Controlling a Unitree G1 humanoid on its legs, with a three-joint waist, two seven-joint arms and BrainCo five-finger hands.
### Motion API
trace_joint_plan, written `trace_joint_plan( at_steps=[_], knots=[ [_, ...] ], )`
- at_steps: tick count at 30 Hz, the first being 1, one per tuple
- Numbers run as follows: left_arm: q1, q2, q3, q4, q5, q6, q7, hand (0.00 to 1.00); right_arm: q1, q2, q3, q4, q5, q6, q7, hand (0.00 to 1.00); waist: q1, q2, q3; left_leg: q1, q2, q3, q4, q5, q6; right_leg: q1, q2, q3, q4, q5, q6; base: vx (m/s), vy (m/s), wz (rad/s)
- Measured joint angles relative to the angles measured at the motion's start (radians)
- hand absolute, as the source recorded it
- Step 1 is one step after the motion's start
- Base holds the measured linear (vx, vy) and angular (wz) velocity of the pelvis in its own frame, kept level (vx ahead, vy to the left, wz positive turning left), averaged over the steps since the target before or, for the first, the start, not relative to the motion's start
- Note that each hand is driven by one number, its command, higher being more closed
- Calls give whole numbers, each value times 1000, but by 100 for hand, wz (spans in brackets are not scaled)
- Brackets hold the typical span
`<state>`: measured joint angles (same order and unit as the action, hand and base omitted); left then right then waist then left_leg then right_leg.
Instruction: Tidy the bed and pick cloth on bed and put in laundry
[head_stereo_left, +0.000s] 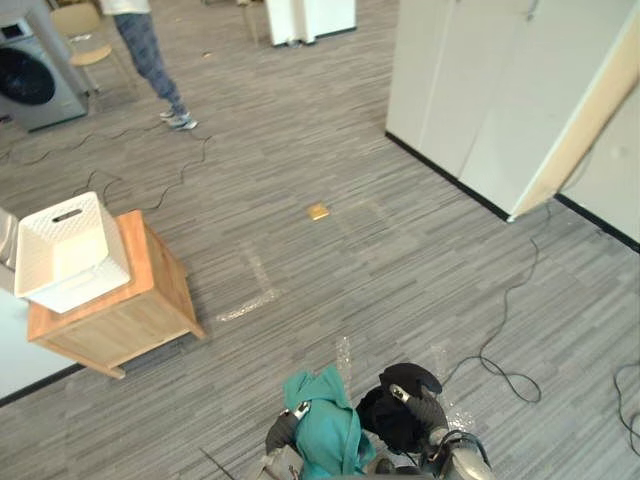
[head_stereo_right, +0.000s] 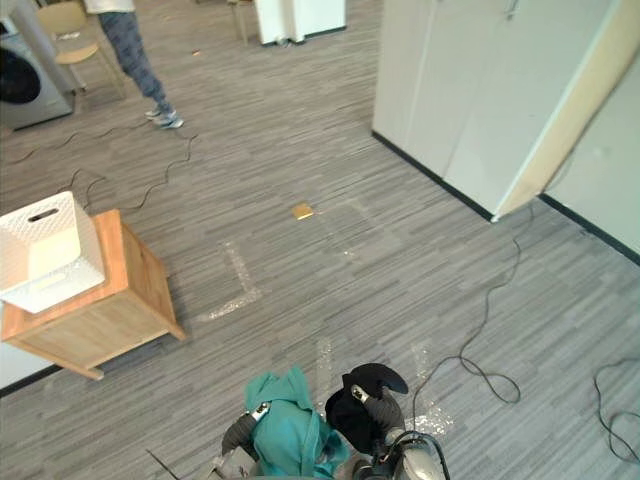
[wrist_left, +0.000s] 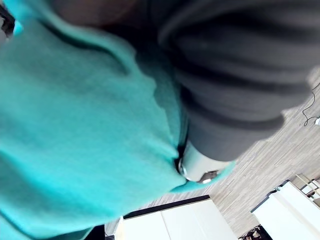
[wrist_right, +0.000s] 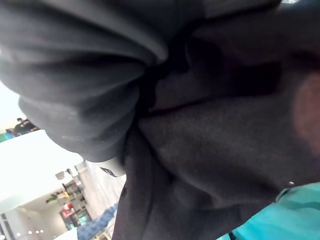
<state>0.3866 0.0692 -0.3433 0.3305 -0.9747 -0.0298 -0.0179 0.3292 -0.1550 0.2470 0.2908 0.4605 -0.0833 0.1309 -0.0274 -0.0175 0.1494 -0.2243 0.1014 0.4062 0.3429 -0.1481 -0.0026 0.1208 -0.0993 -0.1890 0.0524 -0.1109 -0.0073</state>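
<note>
Two fists: left robot hand (head_stereo_left: 283, 432) round teal cloth (head_stereo_left: 328, 432); right robot hand (head_stereo_left: 428, 410), black cloth (head_stereo_left: 388, 416)

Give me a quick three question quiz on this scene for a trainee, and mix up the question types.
1. Multiple choice: what does the left hand hold? A teal cloth, B white towel, C striped sock.
2. True or false: the white basket stands on the floor.
3. Short answer: which appliance stands at the far left, beyond the person?

Key
1. A. The black cloth is in the right hand.
2. False. It stands on the wooden cabinet.
3. The washing machine.
</note>
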Motion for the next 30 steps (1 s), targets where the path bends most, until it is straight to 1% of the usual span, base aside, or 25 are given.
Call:
trace_joint_plan(
  at_steps=[2, 3, 4, 5, 6, 7, 8, 9, 11, 13, 15, 16, 17, 18, 19, 20, 21, 23, 24, 25, 26, 27, 28, 29, 30],
  knots=[
    [7, -17, 0, -9, 3, 0, 0, 100, 24, -16, -20, -38, 0, -2, -1, 100, 0, 6, -3, -18, 11, 11, -142, 38, -55, 41, -3, -30, 3, -53, 33, 350, 137, 45],
    [15, -28, 0, -5, 5, 0, 0, 100, 27, -27, -22, -38, 0, -2, -1, 100, 4, 15, -8, -29, 41, 15, -123, 57, -43, 53, -1, -33, 36, -101, 51, 358, 174, 27],
    [18, -30, -2, -2, 8, 0, 0, 100, 31, -27, -25, -34, 1, -2, -2, 100, 9, 8, -13, -29, 40, 23, -88, 81, -23, 62, -13, -33, 56, -128, 60, 458, 236, -1],
    [27, -31, -5, 1, 41, -1, 2, 100, 45, -24, -42, -15, 1, -2, -2, 100, 18, -26, -55, -17, 16, 53, -60, 81, -4, 67, -57, -31, 134, -171, 55, 621, 230, 3],
    [2, -36, -10, 26, 61, -4, 5, 100, 37, -22, -47, -12, 2, -4, -7, 100, 9, -30, -54, -2, -5, 53, -61, 66, 43, -3, -96, -31, 327, -174, 51, 634, 232, 12],
    [-12, -32, -13, 35, 79, -7, 8, 100, 30, -17, -48, -13, 3, -9, -11, 100, 6, -37, -56, 16, -20, 52, -68, 59, 53, -53, -124, -23, 445, -154, 68, 547, 165, 37],
    [-41, -14, -19, 38, 106, -17, 20, 100, 29, -3, -53, -8, 3, -18, -21, 100, -3, -62, -56, 60, -57, 50, -93, 49, 74, -148, -182, -9, 676, -80, 101, 529, 183, 47],
    [-62, 4, -15, 42, 127, -24, 27, 100, 30, 18, -52, 7, 3, -20, -26, 100, -18, -77, -47, 112, -90, 32, -112, 39, 96, -208, -220, 0, 843, -65, 111, 539, 153, 47],
    [-74, 13, -15, 43, 152, -38, 47, 100, 46, 34, -51, 8, 3, -21, -30, 100, -19, -70, -40, 209, -105, -4, -147, 6, 96, -241, -205, -13, 938, -84, 90, 518, 91, 41],
    [-77, 14, -15, 43, 165, -60, 50, 100, 77, 45, -54, 4, 2, -26, -31, 100, -34, -47, -40, 306, -103, -50, -205, -9, 86, -283, -168, -70, 915, -116, 70, 482, 45, 68],
    [-95, 24, -15, 44, 172, -68, 65, 100, 109, 73, -60, -3, 2, -28, -30, 100, -54, -41, -37, 367, -102, -115, -255, -14, 74, -383, -123, -102, 765, -136, 70, 518, -43, 100],
    [-102, 34, -15, 46, 178, -67, 65, 100, 124, 81, -60, -3, 2, -28, -27, 100, -65, -37, -34, 383, -96, -146, -264, -20, 64, -416, -95, -98, 619, -122, 73, 575, -132, 103],
    [-105, 41, -11, 55, 185, -65, 65, 100, 135, 83, -60, -2, 4, -29, -28, 100, -75, -31, -29, 400, -85, -177, -267, -26, 52, -421, -68, -83, 433, -71, 76, 385, -110, 90],
    [-107, 43, -11, 60, 186, -64, 65, 100, 140, 84, -62, -2, 6, -29, -28, 100, -77, -29, -28, 408, -81, -190, -268, -31, 44, -418, -56, -76, 345, -40, 78, 495, -208, 99],
    [-108, 58, -11, 69, 203, -63, 63, 100, 147, 88, -62, -3, 24, -43, -33, 100, -73, -32, -23, 440, -72, -215, -272, -50, 14, -424, -44, -46, 111, 84, 104, 400, -194, 72],
    [-107, 63, -10, 70, 206, -62, 63, 100, 144, 89, -61, -3, 32, -49, -39, 100, -68, -38, -18, 459, -72, -217, -273, -61, -3, -427, -50, -32, 73, 112, 111, 588, -317, 88],
    [-94, 74, -11, 70, 218, -61, 62, 100, 133, 91, -58, -4, 47, -60, -47, 100, -68, -52, -6, 506, -70, -217, -275, -92, -38, -426, -68, -9, 54, 136, 121, 598, -405, 72],
    [-76, 77, -12, 77, 236, -50, 62, 100, 135, 87, -54, -11, 54, -70, -65, 100, -63, -60, -13, 566, -44, -217, -276, -151, -79, -421, -70, 16, 105, 224, 98, 612, -447, 52],
    [-73, 72, -21, 79, 244, -42, 61, 100, 117, 79, -56, -17, 61, -75, -71, 100, -70, -1, -17, 580, 17, -218, -272, -170, -104, -428, -22, -3, 160, 238, 83, 399, -302, 23],
    [-73, 67, -27, 78, 245, -43, 58, 100, 111, 66, -60, -23, 62, -80, -72, 100, -70, 25, -19, 578, 39, -216, -269, -170, -103, -431, -4, -16, 172, 231, 73, 470, -371, 22],
    [-79, 50, -42, 79, 245, -44, 53, 100, 87, 53, -70, -30, 66, -86, -77, 100, -67, 46, -20, 552, 58, -205, -225, -156, -75, -455, 3, -36, 214, 210, 41, 407, -393, 8],
    [-87, 53, -41, 82, 242, -42, 53, 100, 53, 56, -71, -27, 66, -85, -85, 100, -65, 28, -13, 488, 58, -203, -94, -113, -7, -459, -3, -38, 234, 193, 14, 370, -420, 2],
    [-88, 53, -42, 81, 239, -42, 53, 100, 46, 55, -72, -28, 65, -85, -84, 100, -67, 25, -16, 457, 62, -202, -37, -91, 22, -451, -2, -38, 227, 187, 5, 311, -410, -6],
    [-83, 51, -40, 81, 220, -43, 53, 100, 30, 51, -71, -24, 55, -85, -71, 100, -65, 31, -16, 388, 98, -188, 118, -23, 36, -412, 15, -48, 177, 178, -7, 341, -314, -10],
    [-83, 49, -42, 81, 202, -43, 50, 100, 8, 43, -71, -2, 38, -86, -50, 100, -56, 55, -19, 305, 181, -178, 270, 91, 27, -344, 53, -77, 97, 162, -8, 383, -280, -9]
  ],
)
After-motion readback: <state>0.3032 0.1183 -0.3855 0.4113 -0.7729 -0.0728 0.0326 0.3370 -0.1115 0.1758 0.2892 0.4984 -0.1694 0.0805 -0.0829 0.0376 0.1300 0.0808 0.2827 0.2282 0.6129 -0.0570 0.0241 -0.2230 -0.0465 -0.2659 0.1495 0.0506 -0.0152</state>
